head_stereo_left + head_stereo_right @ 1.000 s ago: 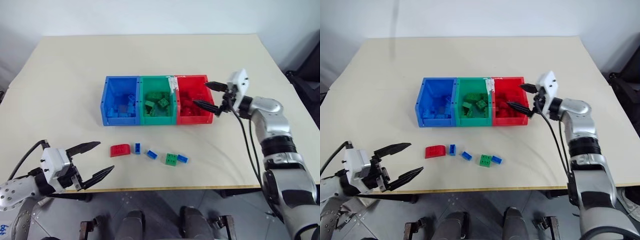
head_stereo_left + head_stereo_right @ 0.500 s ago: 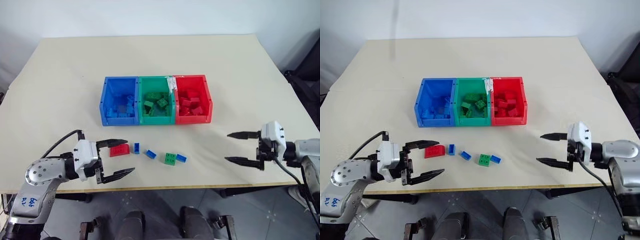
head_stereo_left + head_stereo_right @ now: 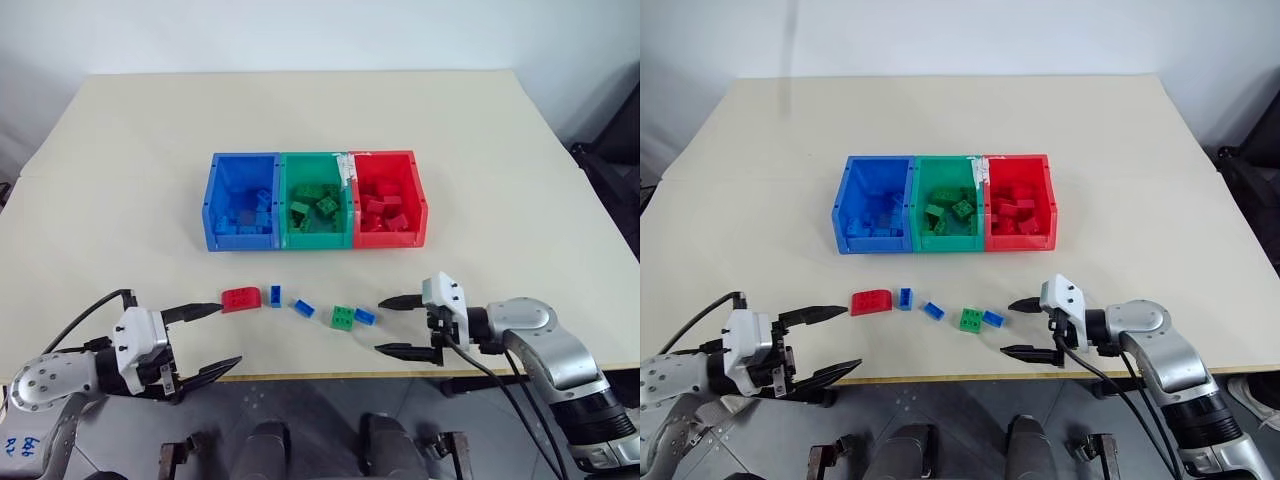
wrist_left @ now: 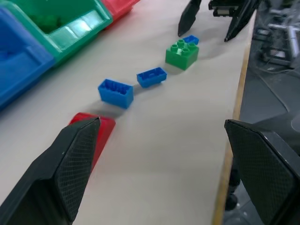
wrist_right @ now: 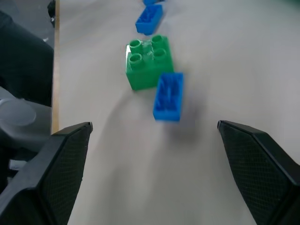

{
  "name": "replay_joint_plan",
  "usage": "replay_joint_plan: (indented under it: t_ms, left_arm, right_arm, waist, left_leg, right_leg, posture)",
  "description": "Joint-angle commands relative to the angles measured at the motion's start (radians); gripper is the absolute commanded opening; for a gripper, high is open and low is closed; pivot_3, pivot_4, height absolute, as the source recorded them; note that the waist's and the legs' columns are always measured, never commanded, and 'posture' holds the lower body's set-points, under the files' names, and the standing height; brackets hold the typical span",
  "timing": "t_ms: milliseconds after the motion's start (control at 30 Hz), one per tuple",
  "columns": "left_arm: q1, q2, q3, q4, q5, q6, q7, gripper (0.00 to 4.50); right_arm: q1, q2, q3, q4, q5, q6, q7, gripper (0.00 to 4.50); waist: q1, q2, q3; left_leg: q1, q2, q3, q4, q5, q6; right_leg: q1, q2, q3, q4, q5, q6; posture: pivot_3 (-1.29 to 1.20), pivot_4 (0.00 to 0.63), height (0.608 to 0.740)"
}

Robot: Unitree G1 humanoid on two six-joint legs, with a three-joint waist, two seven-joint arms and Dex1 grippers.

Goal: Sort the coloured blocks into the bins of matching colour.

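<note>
The right gripper (image 3: 400, 325) has swung down from the red bin (image 3: 420, 215), jaws wide and empty, facing the blue block (image 5: 168, 96); closing could catch the touching green block (image 5: 149, 62)

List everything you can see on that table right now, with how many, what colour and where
table: one, cream, under everything
bins: three joined, blue, green, red left to right, mid-table, bricks inside
red block: one, curved top, left end of loose row
blue blocks: three, in the row near the front edge
green block: one, beside the rightmost blue
left gripper: open, by the red block
right gripper: open, by the rightmost blue block
</note>
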Motion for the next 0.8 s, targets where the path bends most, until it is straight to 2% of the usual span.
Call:
replay_joint_plan:
  t_ms: [33, 133, 467, 567, 667, 800]
  left_arm:
    - [0.021, -0.008, 0.037, -0.041, -0.008, -0.012, 0.024, 4.50]
    - [0.019, -0.020, 0.035, -0.050, -0.006, -0.014, 0.043, 4.50]
    - [0.000, -0.047, 0.033, -0.037, 0.005, -0.029, 0.084, 4.50]
    - [0.010, -0.067, 0.053, -0.042, -0.004, -0.027, 0.115, 4.50]
    - [0.026, -0.100, 0.084, -0.050, -0.019, -0.023, 0.160, 4.50]
    - [0.075, -0.152, 0.140, -0.069, -0.030, -0.024, 0.223, 4.50]
  right_arm:
    - [-0.009, 0.038, 0.031, -0.014, -0.032, -0.007, -0.051, 4.47]
    - [-0.017, 0.049, 0.031, -0.006, -0.054, -0.025, -0.077, 3.90]
    - [-0.117, -0.031, -0.016, 0.066, -0.035, -0.063, 0.025, 0.45]
    - [-0.192, -0.021, -0.049, 0.065, 0.059, -0.012, 0.087, 0.44]
    - [-0.285, 0.040, -0.075, 0.046, 0.163, 0.084, 0.082, 0.44]
    - [-0.470, 0.196, -0.042, 0.078, 0.156, 0.208, -0.084, 0.44]
  waist:
    - [0.001, 0.000, 0.000]
    - [0.000, 0.000, 0.000]
    - [-0.001, 0.000, 0.000]
    - [-0.005, 0.000, 0.000]
    - [-0.009, 0.000, 0.000]
    - [-0.009, 0.000, 0.000]
  left_leg:
    - [0.000, 0.000, 0.000, 0.000, 0.000, 0.000]
    - [0.000, 0.000, 0.000, 0.000, 0.000, 0.000]
    - [0.000, 0.000, 0.000, 0.000, 0.000, 0.000]
    - [0.000, 0.000, 0.000, 0.000, 0.000, 0.000]
    - [0.000, 0.001, 0.000, -0.001, 0.000, 0.000]
    - [0.000, 0.001, 0.000, -0.001, 0.000, 0.000]
  right_leg:
    - [0.000, 0.000, 0.000, 0.000, 0.000, 0.000]
    - [0.000, 0.000, 0.000, 0.001, 0.000, 0.000]
    - [0.000, 0.000, 0.000, 0.001, 0.000, 0.000]
    - [0.000, 0.000, 0.000, 0.001, 0.000, 0.000]
    - [-0.001, 0.000, 0.000, 0.001, 0.000, 0.000]
    - [-0.002, 0.001, 0.000, 0.003, 0.000, 0.000]
  posture:
    - [0.00, 0.150, 0.740]
    - [0.00, 0.150, 0.740]
    - [0.00, 0.150, 0.740]
    - [0.00, 0.150, 0.740]
    - [0.00, 0.150, 0.740]
    - [0.00, 0.150, 0.740]
